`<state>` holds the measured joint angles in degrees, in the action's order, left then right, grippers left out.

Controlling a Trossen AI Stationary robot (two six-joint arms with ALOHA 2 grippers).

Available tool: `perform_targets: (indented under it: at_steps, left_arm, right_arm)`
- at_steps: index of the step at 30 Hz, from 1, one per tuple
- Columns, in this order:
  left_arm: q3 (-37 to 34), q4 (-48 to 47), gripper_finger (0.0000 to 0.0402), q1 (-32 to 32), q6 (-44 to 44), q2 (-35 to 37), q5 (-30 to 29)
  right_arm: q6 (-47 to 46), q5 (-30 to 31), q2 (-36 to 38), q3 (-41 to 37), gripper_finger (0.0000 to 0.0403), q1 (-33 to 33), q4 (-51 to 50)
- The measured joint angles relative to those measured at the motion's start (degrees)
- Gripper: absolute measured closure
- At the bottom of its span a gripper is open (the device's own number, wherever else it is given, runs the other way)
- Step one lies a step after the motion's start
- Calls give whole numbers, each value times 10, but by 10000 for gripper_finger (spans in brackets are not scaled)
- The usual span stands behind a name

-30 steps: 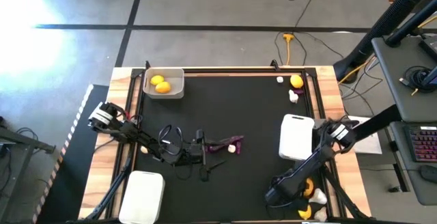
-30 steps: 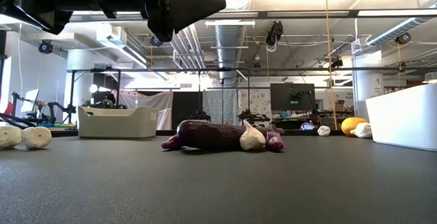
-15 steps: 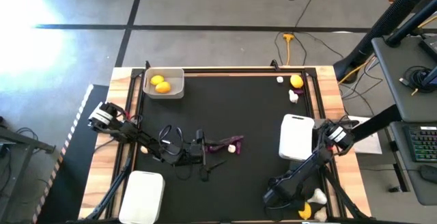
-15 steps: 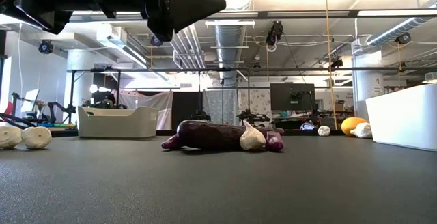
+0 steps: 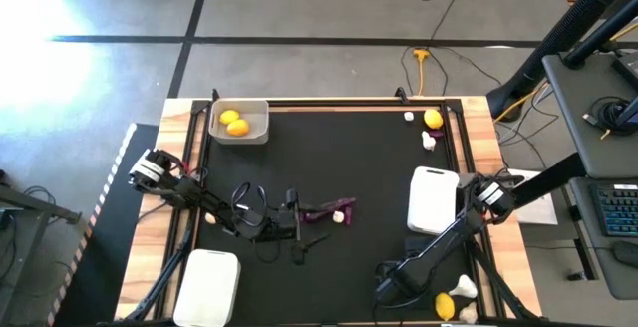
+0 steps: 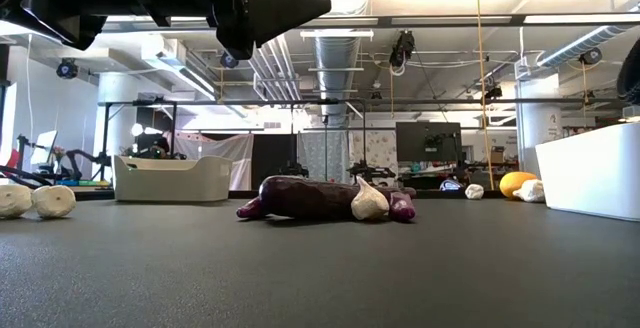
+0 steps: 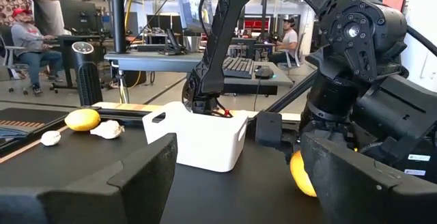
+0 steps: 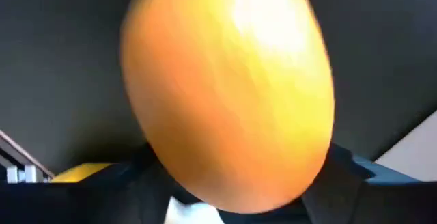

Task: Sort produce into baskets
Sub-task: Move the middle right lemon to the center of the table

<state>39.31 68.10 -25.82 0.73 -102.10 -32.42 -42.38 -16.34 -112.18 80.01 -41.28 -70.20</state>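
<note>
My right gripper (image 5: pixel 384 289) clamps a yellow-orange citrus fruit (image 8: pixel 229 91) between its fingers; lifted steadily, it should go to the far basket (image 5: pixel 239 121) holding matching citrus.

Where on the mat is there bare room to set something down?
Free: the stretch between the far-left tray and the citrus at the far-right corner. Crowded: mid-mat around the eggplant and left gripper, and the near-right corner by the right gripper.
</note>
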Motion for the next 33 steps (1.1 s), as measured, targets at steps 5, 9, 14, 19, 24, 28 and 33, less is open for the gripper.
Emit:
perform_targets:
  at_steps: [5, 9, 14, 19, 24, 28, 33]
  left_arm:
    - [0, 0, 107, 0, 0, 0, 0]
    - [0, 0, 107, 0, 0, 0, 0]
    - [0, 0, 107, 0, 0, 0, 0]
    - [0, -5, 107, 0, -5, 0, 0]
    - [-1, -48, 107, -4, -31, 0, 0]
    - [-1, -79, 107, -7, -31, 11, 0]
    - [-3, -168, 107, -25, -13, 40, -1]
  right_arm:
    - [5, 5, 0, -3, 105, 1, 41]
    - [6, 27, 0, -3, 97, 3, 64]
    - [4, 30, 0, -3, 130, 11, 70]
    - [4, 29, 0, 8, 196, 27, 92]
    - [18, 31, 4, 63, 221, 66, 79]
    - [43, 64, 13, 91, 218, 103, 73]
    - [109, 149, 29, 101, 211, 166, 6]
